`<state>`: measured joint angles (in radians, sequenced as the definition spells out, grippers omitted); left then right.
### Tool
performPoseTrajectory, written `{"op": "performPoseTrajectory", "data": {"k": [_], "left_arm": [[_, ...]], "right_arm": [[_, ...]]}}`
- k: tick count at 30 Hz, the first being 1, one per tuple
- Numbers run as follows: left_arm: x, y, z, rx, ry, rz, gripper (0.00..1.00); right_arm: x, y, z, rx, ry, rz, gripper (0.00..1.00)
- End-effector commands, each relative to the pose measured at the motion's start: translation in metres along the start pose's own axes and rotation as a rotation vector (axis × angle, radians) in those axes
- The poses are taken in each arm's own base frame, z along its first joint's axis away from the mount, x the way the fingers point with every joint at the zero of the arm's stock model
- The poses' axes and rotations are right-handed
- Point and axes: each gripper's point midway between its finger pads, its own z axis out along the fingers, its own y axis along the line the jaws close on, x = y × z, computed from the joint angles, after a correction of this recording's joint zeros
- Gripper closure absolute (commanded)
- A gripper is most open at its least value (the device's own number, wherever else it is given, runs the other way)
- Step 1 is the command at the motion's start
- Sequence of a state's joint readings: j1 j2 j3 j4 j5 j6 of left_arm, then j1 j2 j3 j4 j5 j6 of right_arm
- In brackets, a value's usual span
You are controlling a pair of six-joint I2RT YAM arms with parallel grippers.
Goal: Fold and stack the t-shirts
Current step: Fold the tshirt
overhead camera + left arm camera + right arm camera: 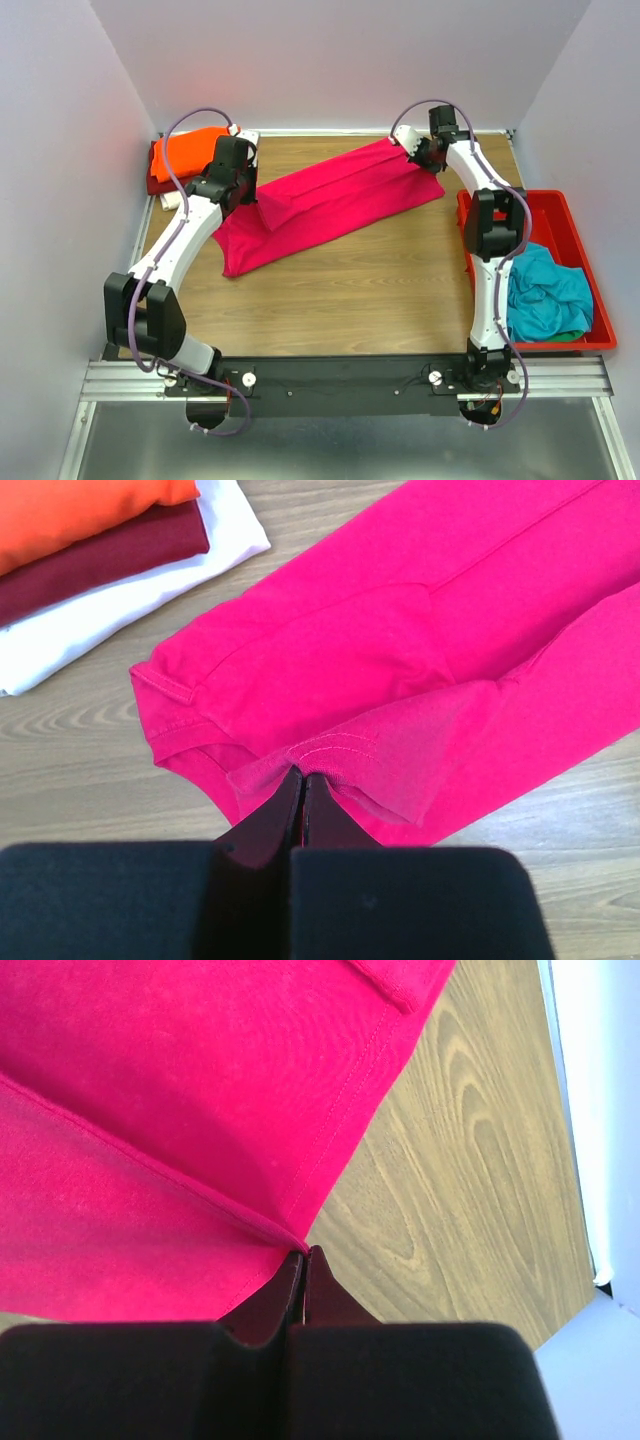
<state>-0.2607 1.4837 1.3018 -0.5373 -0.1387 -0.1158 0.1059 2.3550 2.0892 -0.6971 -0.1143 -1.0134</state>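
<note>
The bright pink-red t-shirt [325, 205] lies stretched across the back of the table, folded lengthwise. My left gripper [252, 192] is shut on its sleeve edge [320, 755], lifting a fold. My right gripper [412, 152] is shut on a hem corner [285, 1230] at the far right end. A stack of folded shirts sits at the back left: orange [190, 152] on top, dark red [100, 560] under it, cream-white [120, 610] at the bottom. A teal t-shirt [545, 292] lies crumpled in the red tray, with green cloth [565, 337] under it.
The red plastic tray [570, 215] stands along the table's right edge beside the right arm. The wooden table [350, 290] is walled at the back and both sides. The black arm rail runs along the near edge.
</note>
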Motion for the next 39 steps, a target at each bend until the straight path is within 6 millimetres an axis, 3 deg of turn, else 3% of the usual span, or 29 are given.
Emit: {"op": "performPoseTrajectory", "data": {"k": [1,7,9,11,12,13,14,15,18,19,20,24,25,26,27,28,29,30,31,33,34,35,36,37,38,39], "left_arm": [[-0.017,0.003,0.002,0.005,-0.038,0.002,1.0],[-0.014,0.006,0.013,-0.001,-0.018,-0.004,1.0],[-0.013,0.005,0.016,0.0,-0.014,-0.004,1.0],[-0.012,0.009,0.02,-0.007,-0.008,-0.009,1.0],[-0.01,0.009,0.025,-0.009,0.0,-0.01,1.0],[-0.011,0.009,0.028,-0.007,0.0,-0.011,1.0],[-0.008,0.009,0.035,-0.005,0.018,-0.011,1.0],[-0.008,0.009,0.039,-0.005,0.022,-0.013,1.0],[-0.006,0.011,0.054,-0.01,0.042,-0.014,1.0],[-0.006,0.011,0.058,-0.008,0.05,-0.015,1.0],[-0.005,0.01,0.069,-0.003,0.067,-0.015,1.0],[-0.004,0.014,0.099,-0.013,0.104,-0.029,1.0],[-0.002,0.017,0.105,-0.021,0.117,-0.037,0.81],[-0.011,0.021,0.11,-0.035,0.104,-0.045,0.68],[-0.001,0.024,0.122,-0.052,0.146,-0.044,0.57],[-0.016,0.032,0.122,-0.095,0.122,-0.048,0.44],[-0.022,0.038,0.122,-0.126,0.115,-0.052,0.4],[-0.031,0.041,0.117,-0.145,0.099,-0.059,0.37],[-0.049,0.047,0.107,-0.174,0.052,-0.064,0.34],[-0.091,0.053,0.068,-0.191,-0.086,-0.081,0.3],[-0.102,0.057,0.052,-0.204,-0.136,-0.09,0.29],[-0.1,0.061,0.04,-0.218,-0.157,-0.095,0.27],[-0.128,0.061,-0.001,-0.201,-0.29,-0.114,0.25],[-0.131,0.06,-0.018,-0.182,-0.339,-0.119,0.18],[-0.104,0.053,-0.016,-0.135,-0.311,-0.122,0.14],[-0.116,0.052,-0.053,-0.097,-0.421,-0.144,0.08]], "right_arm": [[-0.002,-0.004,0.007,0.022,0.013,0.02,0.97],[-0.005,-0.004,0.013,0.022,0.008,0.023,0.95],[-0.005,-0.002,0.016,0.019,0.007,0.027,0.9],[-0.006,-0.005,0.018,0.035,0.01,0.038,0.82],[-0.008,-0.008,0.019,0.057,0.011,0.052,0.68],[-0.013,-0.018,0.017,0.102,-0.002,0.078,0.63],[-0.015,-0.024,0.014,0.131,-0.009,0.14,0.6],[-0.019,-0.029,0.01,0.153,-0.024,0.17,0.5],[-0.041,-0.036,-0.011,0.167,-0.12,0.243,0.45],[-0.042,-0.027,-0.01,0.141,-0.133,0.256,0.45],[-0.055,-0.027,-0.026,0.13,-0.188,0.275,0.45],[-0.067,-0.007,-0.051,0.06,-0.264,0.341,0.44],[-0.068,-0.002,-0.055,0.045,-0.273,0.353,0.44],[-0.067,0.018,-0.053,-0.017,-0.279,0.378,0.44],[-0.075,0.018,-0.072,-0.019,-0.316,0.371,0.44],[-0.077,0.029,-0.078,-0.049,-0.332,0.365,0.44],[-0.081,0.038,-0.085,-0.07,-0.355,0.346,0.43],[-0.083,0.059,-0.094,-0.129,-0.385,0.334,0.42],[-0.088,0.069,-0.101,-0.151,-0.412,0.312,0.42],[-0.095,0.102,-0.116,-0.255,-0.48,0.274,0.41],[-0.095,0.117,-0.113,-0.307,-0.496,0.255,0.4],[-0.103,0.133,-0.122,-0.338,-0.542,0.17,0.39],[-0.101,0.161,-0.122,-0.415,-0.572,0.13,0.34],[-0.101,0.177,-0.124,-0.438,-0.585,0.075,0.32],[-0.113,0.198,-0.13,-0.447,-0.622,-0.069,0.29],[-0.104,0.221,-0.123,-0.469,-0.586,-0.129,0.27]]}}
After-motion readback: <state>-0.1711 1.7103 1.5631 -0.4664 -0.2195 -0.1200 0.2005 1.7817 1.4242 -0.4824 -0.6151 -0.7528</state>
